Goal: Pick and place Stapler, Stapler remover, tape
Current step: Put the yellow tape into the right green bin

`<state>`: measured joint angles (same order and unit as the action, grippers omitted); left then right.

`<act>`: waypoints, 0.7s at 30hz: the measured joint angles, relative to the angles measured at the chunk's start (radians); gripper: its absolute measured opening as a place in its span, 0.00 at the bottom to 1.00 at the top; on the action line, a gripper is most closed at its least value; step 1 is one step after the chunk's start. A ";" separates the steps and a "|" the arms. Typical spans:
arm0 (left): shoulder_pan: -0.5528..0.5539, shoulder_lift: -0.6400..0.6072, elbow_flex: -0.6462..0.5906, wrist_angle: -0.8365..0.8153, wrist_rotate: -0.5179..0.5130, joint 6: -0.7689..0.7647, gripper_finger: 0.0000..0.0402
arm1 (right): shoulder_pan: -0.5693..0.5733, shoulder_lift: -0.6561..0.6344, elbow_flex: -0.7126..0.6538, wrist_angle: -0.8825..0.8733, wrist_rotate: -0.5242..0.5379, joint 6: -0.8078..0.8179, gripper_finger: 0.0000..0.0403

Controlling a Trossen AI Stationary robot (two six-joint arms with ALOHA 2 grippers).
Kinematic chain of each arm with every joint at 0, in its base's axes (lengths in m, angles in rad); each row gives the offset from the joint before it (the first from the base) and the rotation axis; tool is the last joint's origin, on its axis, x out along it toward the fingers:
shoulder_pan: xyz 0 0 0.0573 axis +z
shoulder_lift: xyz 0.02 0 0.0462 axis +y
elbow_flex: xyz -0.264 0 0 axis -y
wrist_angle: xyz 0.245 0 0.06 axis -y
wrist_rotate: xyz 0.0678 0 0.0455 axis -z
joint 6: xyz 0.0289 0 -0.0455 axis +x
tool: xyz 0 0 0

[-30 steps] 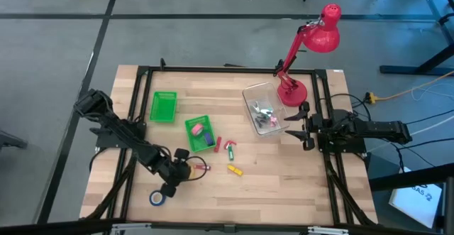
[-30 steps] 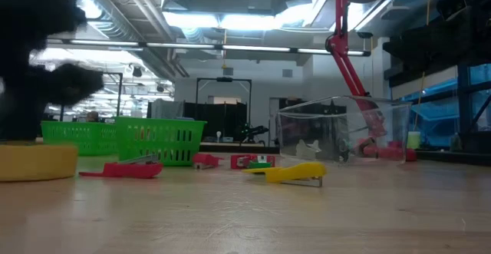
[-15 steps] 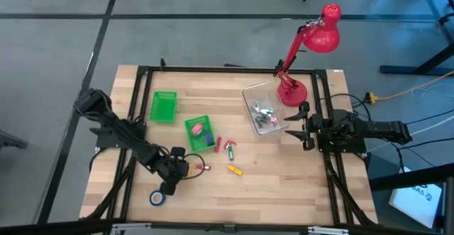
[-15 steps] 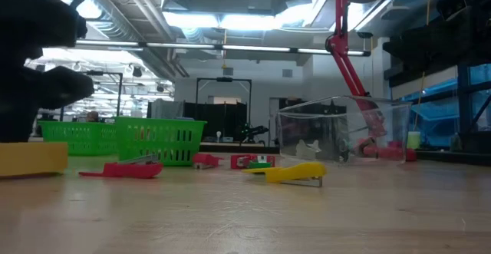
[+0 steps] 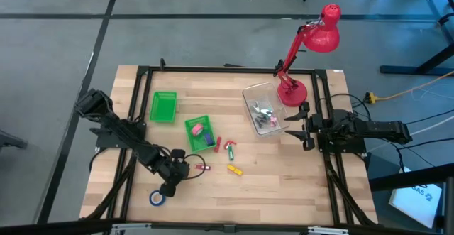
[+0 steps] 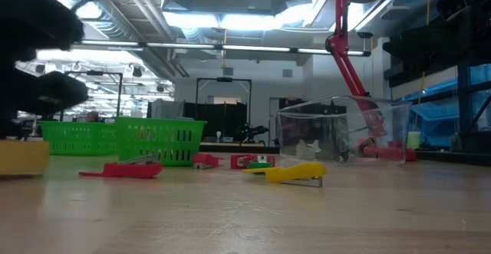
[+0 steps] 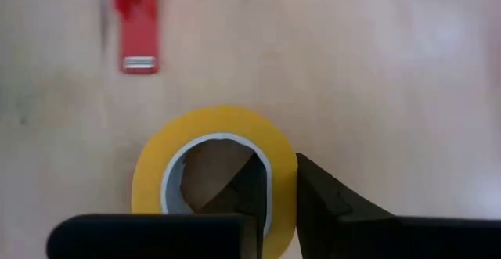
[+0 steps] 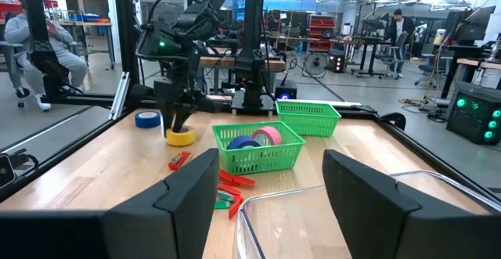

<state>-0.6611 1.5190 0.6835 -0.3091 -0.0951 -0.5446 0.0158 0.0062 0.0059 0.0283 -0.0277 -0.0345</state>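
Near the front-left of the counter (image 5: 284,192), the left pincer (image 7: 275,188) has just clenched on the yellow tape roll (image 7: 215,173): one finger sits inside the ring's hole and the other presses the outer wall, so the roll's rim is pinched between them. A second ago the fingers stood wider about the roll; now they have drawn in, which I take to mean the grasp is made and the lift toward a bin can begin.

Held against the earlier low view, the yellow roll shows less of itself at the picture's edge, so it seems to have slid a little under the closing fingers (or begun to move with them). Seen from above, the left arm has barely shifted.

A red stapler lies flat on the wood just beyond the roll, apart from it. The blue tape roll (image 5: 157,198) rests near the counter's front edge, close beside the left arm. The nearer green bin (image 5: 200,133) already holds a pink roll and a blue one; the farther green bin (image 5: 163,106) sits to its left. Small red, green and yellow pieces lie loose between the bin and the counter's middle.

The right pincer (image 8: 270,185) waits at the right edge with its fingers spread wide, grasping nothing.
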 joint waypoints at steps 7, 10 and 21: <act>-0.005 -0.155 0.000 0.093 -0.030 0.015 0.08 | 0.000 0.000 0.000 0.000 0.000 0.000 0.58; -0.005 -0.244 0.001 0.150 -0.078 0.009 0.08 | 0.000 0.000 0.000 0.000 0.000 0.000 0.58; 0.083 -0.420 0.001 0.194 -0.241 0.075 0.08 | 0.000 0.000 0.000 0.000 0.000 0.000 0.58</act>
<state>-0.5782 1.0991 0.6846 -0.1152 -0.3364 -0.4696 0.0162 0.0059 0.0059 0.0280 -0.0277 -0.0345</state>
